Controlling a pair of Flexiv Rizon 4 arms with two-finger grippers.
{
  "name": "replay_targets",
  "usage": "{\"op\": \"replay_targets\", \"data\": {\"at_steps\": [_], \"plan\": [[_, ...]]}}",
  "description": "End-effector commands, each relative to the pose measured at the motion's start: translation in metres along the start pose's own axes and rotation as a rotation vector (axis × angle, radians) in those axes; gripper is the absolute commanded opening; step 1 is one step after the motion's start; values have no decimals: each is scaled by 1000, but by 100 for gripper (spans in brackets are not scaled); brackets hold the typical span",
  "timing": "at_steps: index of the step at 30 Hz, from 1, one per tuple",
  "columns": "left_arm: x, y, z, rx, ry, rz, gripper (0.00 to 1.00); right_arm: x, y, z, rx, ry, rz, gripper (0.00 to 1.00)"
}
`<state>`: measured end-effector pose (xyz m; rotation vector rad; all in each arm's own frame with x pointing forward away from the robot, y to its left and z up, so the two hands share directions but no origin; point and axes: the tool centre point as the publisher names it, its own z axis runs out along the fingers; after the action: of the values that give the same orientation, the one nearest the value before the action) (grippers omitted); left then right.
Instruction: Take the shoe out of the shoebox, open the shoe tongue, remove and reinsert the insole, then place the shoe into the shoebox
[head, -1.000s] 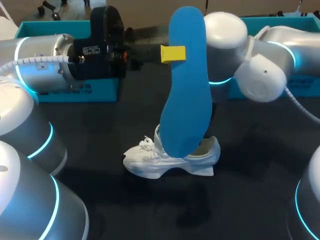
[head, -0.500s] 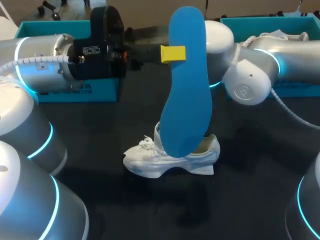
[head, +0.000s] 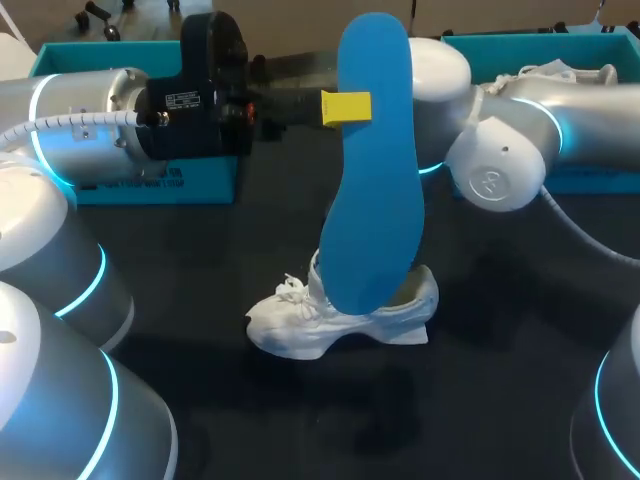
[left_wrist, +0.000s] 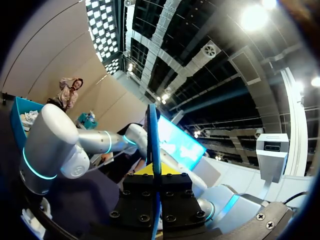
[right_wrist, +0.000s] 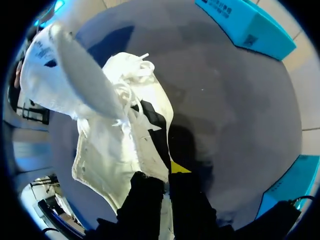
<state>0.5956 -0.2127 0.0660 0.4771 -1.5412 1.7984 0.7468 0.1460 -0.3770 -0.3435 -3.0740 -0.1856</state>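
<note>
Fingers: left gripper (left_wrist: 155, 175) nips blue insole (head: 372, 190) mid-length | right gripper (right_wrist: 165, 176) closed on heel collar, white sneaker (head: 340, 325) ahead on table | I judge insole light, floppy; sneaker soft.

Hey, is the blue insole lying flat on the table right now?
No, the blue insole stands upright in the air, clamped in the left gripper.
</note>
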Motion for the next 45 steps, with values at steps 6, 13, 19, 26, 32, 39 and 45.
{"op": "replay_targets", "data": {"at_steps": [6, 13, 19, 26, 32, 39, 45], "plan": [[0, 1, 1, 3, 0, 0, 0, 5, -10, -14, -67, 14, 160, 0], [0, 1, 1, 3, 0, 0, 0, 13, -14, -32, -80, 32, 304, 0], [0, 1, 1, 3, 0, 0, 0, 20, -12, -38, -145, 59, 404, 0], [0, 1, 1, 3, 0, 0, 0, 28, -8, -37, -280, 50, 464, 0], [0, 1, 1, 3, 0, 0, 0, 28, -8, -37, -280, 50, 464, 0], [0, 1, 1, 3, 0, 0, 0, 28, -8, -37, -280, 50, 464, 0], [0, 1, 1, 3, 0, 0, 0, 36, -16, -42, -229, 54, 651, 0]]}}
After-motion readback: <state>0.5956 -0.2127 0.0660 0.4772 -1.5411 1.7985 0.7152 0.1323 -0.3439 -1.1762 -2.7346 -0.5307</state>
